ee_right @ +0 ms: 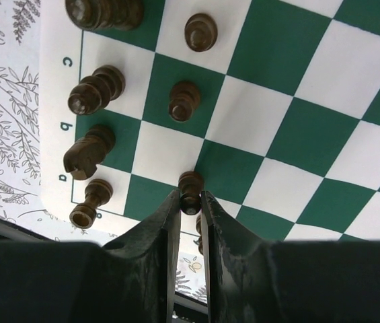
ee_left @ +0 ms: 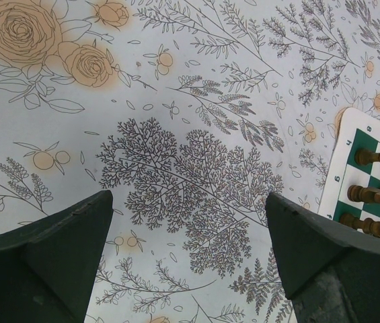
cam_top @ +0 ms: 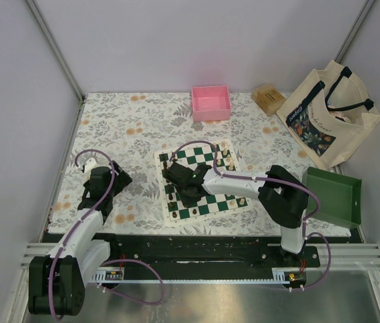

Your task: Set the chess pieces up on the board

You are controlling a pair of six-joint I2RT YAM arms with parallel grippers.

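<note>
At board (ee_right: 297, 108) edge, right gripper (ee_right: 190, 202) jaws pinch dark pawn (ee_right: 190, 182); left gripper (ee_left: 188, 202) jaws open. Risk: pawn tilts on release, knocks neighbour piece (ee_right: 90, 203).

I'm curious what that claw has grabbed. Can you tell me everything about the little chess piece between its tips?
It is a dark brown pawn, seemingly turned wood, with a round head above a collar. It is upright, pinched by the right gripper, over the board near its lettered edge, in line with two other dark pawns. Whether its base rests on the board cannot be told.
</note>
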